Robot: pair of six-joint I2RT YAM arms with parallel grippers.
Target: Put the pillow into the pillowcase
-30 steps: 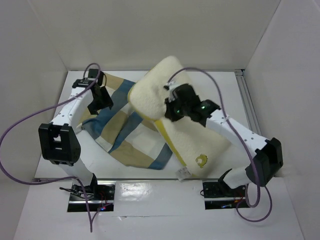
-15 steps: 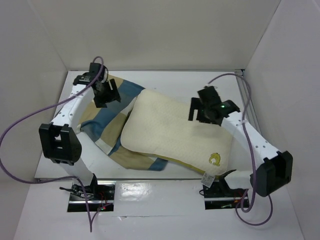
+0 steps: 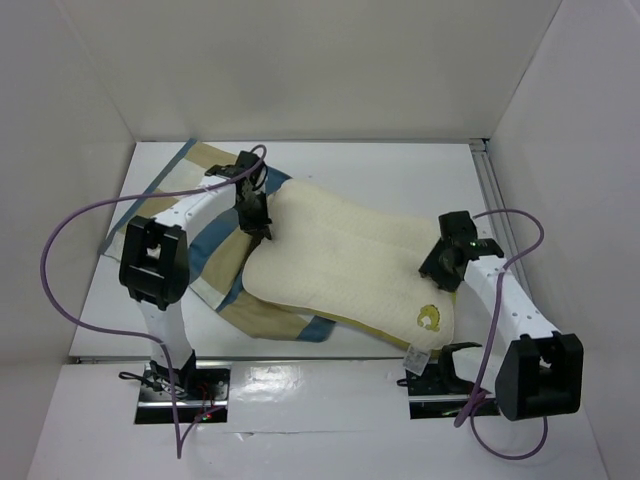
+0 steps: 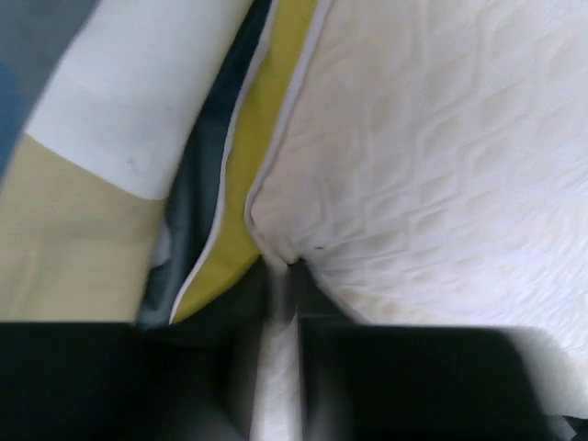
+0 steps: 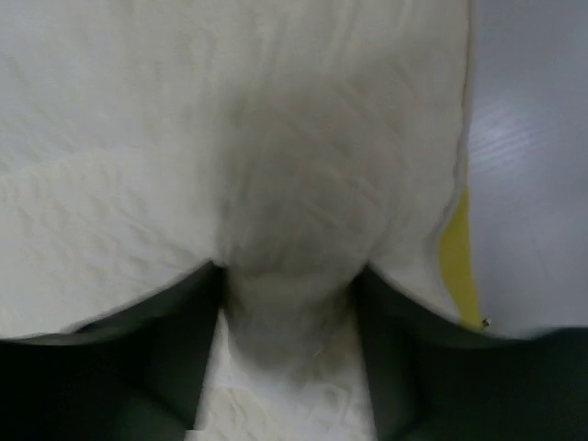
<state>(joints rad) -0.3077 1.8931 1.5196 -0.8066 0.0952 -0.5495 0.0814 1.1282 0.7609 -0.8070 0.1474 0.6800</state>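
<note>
Left tool (image 4: 283,266): is pinching the pillow (image 3: 340,265) at about the middle of its left edge, fingers nearly pressed together on the thin seam by the yellow piping.
Right tool (image 5: 292,276): is biting a thick fold at the pillow's right edge, fingers standing wide on either side of the bunched stuffing.
Pillow: is lying flat across the surface (image 3: 400,170), its left half overlapping the pillowcase (image 3: 262,322); none of it is sitting inside the case yet.
Pillowcase: is spreading out from under the pillow's left and near edges, rumpled, with no mouth showing open.
Emblem (image 3: 430,318) and tag (image 3: 413,357): are sitting at the pillow's near-right corner.
Handling, judged: the pillow is looking light, soft and squashy, so it is likely to sag and fold between two holds; the quilted cover is giving good purchase.
Where to hold, judged: corners and the piped seam are offering the firmest bite, while a mid-edge fold is risking slipping as the filling squeezes out.
Case, judged: thin and limp, it is needing one edge of its mouth lifted clear beside the pillow.
</note>
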